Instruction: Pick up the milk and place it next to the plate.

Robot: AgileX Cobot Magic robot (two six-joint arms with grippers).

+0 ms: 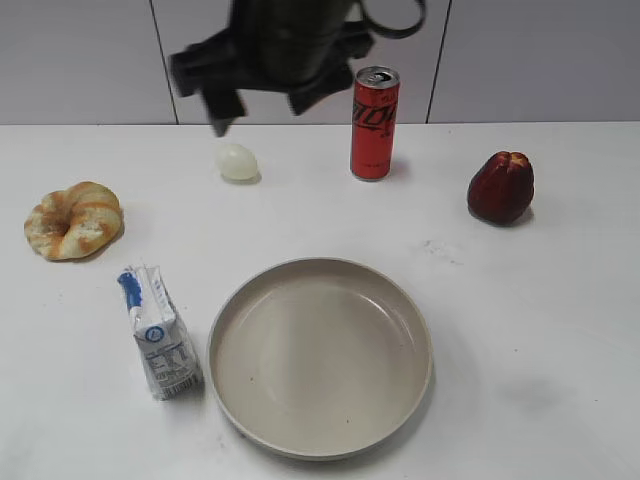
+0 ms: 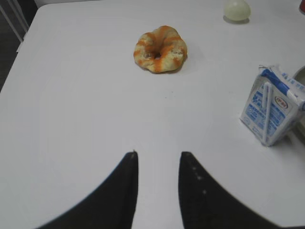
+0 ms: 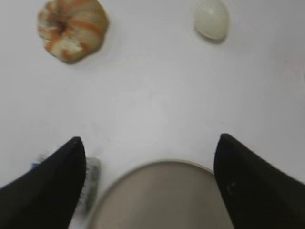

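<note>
The milk [image 1: 160, 335] is a small white carton with a blue top. It stands on the white table just left of the plate [image 1: 320, 265], a wide cream dish at the front centre. In the left wrist view the milk [image 2: 272, 107] is to the right of my left gripper [image 2: 158, 155], which is open, empty and well apart from it. My right gripper [image 3: 150, 138] is wide open and empty above the plate's far rim [image 3: 162, 164], with the blurred milk [image 3: 90, 183] by its left finger. A dark, blurred open gripper [image 1: 262, 108] hangs at the top of the exterior view.
A curled croissant [image 1: 73, 220] lies at the left. A pale egg [image 1: 237, 161] and a tall red can [image 1: 374, 123] stand at the back. A dark red fruit [image 1: 500, 187] sits at the right. The table's left edge shows in the left wrist view [image 2: 9, 71].
</note>
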